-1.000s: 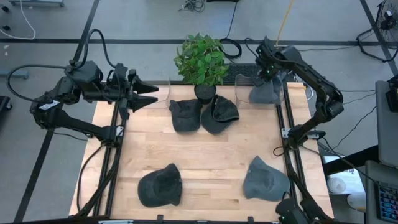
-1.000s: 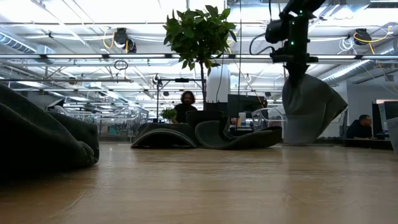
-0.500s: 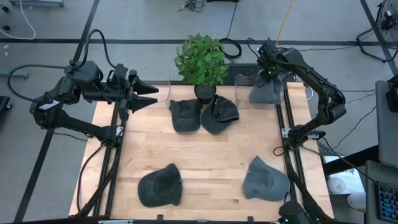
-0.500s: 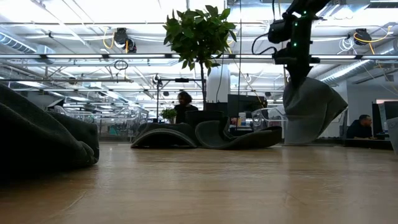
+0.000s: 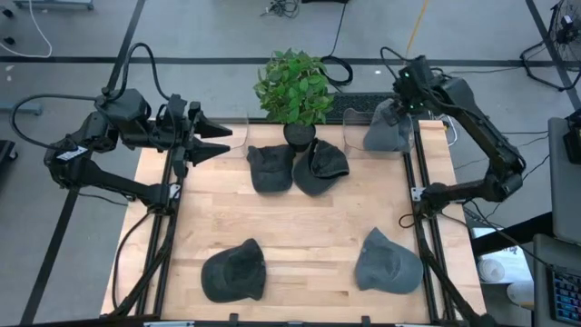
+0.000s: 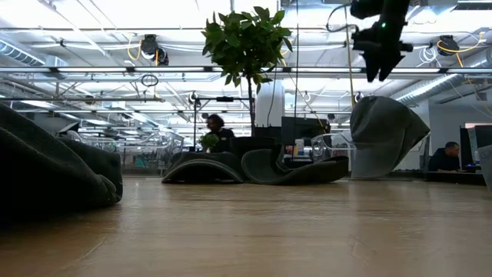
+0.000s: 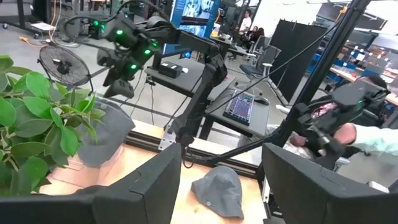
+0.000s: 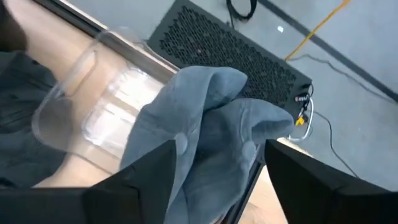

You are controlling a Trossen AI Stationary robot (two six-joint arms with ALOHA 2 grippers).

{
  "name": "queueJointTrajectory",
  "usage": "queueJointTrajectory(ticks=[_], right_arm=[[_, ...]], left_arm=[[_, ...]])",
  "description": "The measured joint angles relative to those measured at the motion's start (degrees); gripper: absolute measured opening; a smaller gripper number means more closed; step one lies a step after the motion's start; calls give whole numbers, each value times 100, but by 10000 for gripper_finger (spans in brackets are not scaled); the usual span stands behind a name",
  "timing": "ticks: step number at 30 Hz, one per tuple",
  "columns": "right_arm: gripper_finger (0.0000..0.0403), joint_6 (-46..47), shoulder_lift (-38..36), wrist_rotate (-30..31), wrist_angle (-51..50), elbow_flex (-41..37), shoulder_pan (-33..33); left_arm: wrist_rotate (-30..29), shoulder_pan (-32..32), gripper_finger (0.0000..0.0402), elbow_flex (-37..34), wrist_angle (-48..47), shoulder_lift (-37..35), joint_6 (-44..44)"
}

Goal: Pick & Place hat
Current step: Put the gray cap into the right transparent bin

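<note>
Your right gripper [image 6: 382, 75] hangs open and empty just above the grey hat [image 5: 388, 133] at the table's [image 5: 309, 227] far right corner (left gripper [image 5: 218, 143] waits open).

On the table [image 5: 300, 227], a plant [image 5: 293, 88] is standing at twelve o'clock with two hats [image 5: 271, 167] [image 5: 320, 166] lying before it, one hat [image 5: 388, 133] at two, one [image 5: 233, 271] at seven, one [image 5: 388, 262] at five.
</note>
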Motion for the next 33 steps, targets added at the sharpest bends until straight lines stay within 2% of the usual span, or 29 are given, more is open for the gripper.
queueJointTrajectory(ticks=[6,16,24,28,33], right_arm=[[253,193,-277,0,-623,365,335],[252,494,55,-82,-1777,1795,1371],[252,855,646,-625,-2220,2940,2424],[251,901,849,-918,-2222,3168,3037],[251,646,1073,-1672,-2202,3191,3698]], left_arm=[[-2,0,234,0,9,0,37],[-2,0,234,0,15,11,35],[24,0,234,0,15,11,4],[24,0,234,0,15,11,-31],[28,0,234,0,15,11,-117]])
